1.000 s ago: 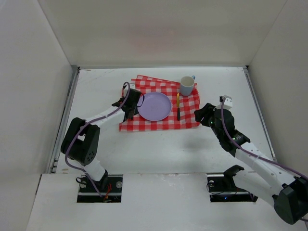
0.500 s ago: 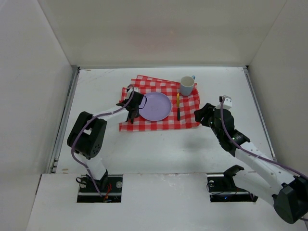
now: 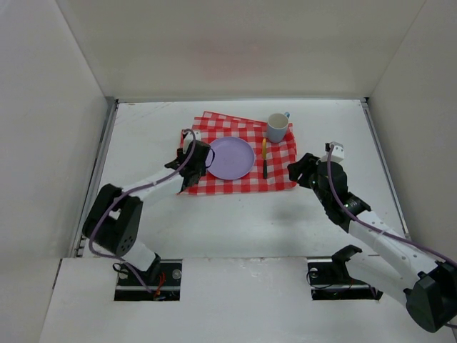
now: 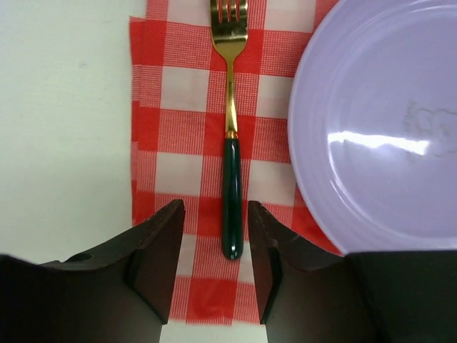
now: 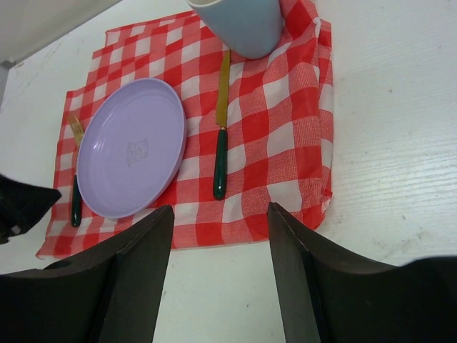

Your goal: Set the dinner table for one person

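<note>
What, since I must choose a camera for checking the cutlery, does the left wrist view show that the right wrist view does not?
Only left wrist: the fork close up, tines and green handle, seen between the fingers of the open left gripper. Only right wrist: the knife, the blue mug, the open right gripper. Both: the fork, purple plate, checked cloth and white dinner table.

A robotics lab test cell: plain white panel walls (image 3: 235, 50) box in a large flat white table (image 3: 235, 221) with metal edge rails; a cabled left robot arm (image 3: 153, 184) and right robot arm (image 3: 371, 229) are bolted to it.
</note>
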`<state>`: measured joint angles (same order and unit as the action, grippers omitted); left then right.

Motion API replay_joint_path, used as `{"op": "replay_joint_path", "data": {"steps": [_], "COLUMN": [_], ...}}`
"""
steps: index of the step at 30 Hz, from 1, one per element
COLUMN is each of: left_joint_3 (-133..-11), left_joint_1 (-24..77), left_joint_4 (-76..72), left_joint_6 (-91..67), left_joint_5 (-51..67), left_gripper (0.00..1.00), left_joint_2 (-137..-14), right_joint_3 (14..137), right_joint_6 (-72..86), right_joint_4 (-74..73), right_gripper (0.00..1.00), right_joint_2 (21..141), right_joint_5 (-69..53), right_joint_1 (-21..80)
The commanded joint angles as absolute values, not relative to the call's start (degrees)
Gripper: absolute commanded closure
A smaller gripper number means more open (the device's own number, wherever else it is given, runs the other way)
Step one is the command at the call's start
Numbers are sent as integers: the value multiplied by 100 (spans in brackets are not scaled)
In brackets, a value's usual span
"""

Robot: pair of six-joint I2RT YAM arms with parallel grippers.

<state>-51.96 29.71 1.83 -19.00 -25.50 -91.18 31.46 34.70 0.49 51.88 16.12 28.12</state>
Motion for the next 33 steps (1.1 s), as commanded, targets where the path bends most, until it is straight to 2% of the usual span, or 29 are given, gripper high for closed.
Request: {"op": "replay_joint_path", "data": {"steps": [1, 6, 10, 16, 21, 33], "left_joint_3": [-4826, -3817, -2867, -2443, -2487, -2689], "left_joint_1": [3176, 3344, 3099, 2598, 2430, 2254], "left_joint_4": [-52, -97, 166, 992, 1116, 1116], "left_joint_6": [-2135, -2933, -3926, -4639, -4781, -4720], "left_joint_5": [-2970, -3164, -3331, -3349, -3060, -2654], "left_gripper": [61, 61, 58, 57, 50, 53], "left_joint_2": [-8079, -6551, -5294, -4150, -3981, -4473], "right_joint_3": [3322, 3252, 3077, 2918, 2944, 2953], "right_joint_6": [3428, 3472, 3550, 3656, 3630, 3595], "right_joint_4": [325, 334, 387, 475, 483, 501], "right_gripper": [39, 40, 40, 35, 32, 29], "right_joint_2": [5115, 4940, 4528, 4315, 4421, 4517], "right_joint_5": [1679, 1819, 2179, 2224, 2215, 2259], "right_joint_1": [2826, 2791, 2712, 2448, 2474, 2474]}}
